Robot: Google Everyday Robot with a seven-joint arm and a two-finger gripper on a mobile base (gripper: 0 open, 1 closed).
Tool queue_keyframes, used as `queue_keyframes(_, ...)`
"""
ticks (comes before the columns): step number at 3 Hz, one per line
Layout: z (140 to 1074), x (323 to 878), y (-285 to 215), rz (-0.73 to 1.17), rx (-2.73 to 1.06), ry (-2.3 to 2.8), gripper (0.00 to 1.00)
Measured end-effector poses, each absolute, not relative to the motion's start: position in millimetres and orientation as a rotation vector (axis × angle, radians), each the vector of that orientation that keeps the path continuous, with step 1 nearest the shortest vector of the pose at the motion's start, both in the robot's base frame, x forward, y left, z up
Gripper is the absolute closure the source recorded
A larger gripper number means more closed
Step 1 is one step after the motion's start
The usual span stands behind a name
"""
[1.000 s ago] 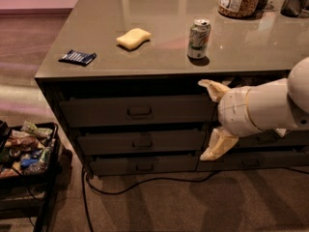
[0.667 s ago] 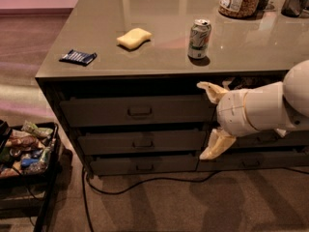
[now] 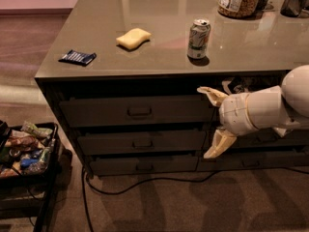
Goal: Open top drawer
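Centre-right of frame: white two-finger gripper (image 3: 213,123), fingers spread wide, one above the other, nothing held. Wide dark grey-olive metal top drawer (image 3: 96,111) appears shut, centre-left under the countertop; gripper sits at its right end. Small rectangular loop handle (image 3: 140,111) not yet reached. Rec: shift left, level w/ handle, close on loop, pull straight out.

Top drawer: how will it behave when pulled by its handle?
The top drawer looks wide and metal, so probably stiff and fairly heavy. Its small handle sits centred, so a pull there should slide it evenly. The gripper, open, hangs by the drawer's right end; pulling from there might rack it.
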State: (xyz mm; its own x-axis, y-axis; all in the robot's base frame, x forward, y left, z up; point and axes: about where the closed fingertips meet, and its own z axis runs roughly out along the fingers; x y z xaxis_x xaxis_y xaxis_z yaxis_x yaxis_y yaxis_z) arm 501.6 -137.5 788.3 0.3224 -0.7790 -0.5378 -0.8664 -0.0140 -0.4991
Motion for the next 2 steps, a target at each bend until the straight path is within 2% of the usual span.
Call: queue_keyframes(2, 765.5, 521.1, -139.3, 0.079, -1.762, 1.52, 0.0)
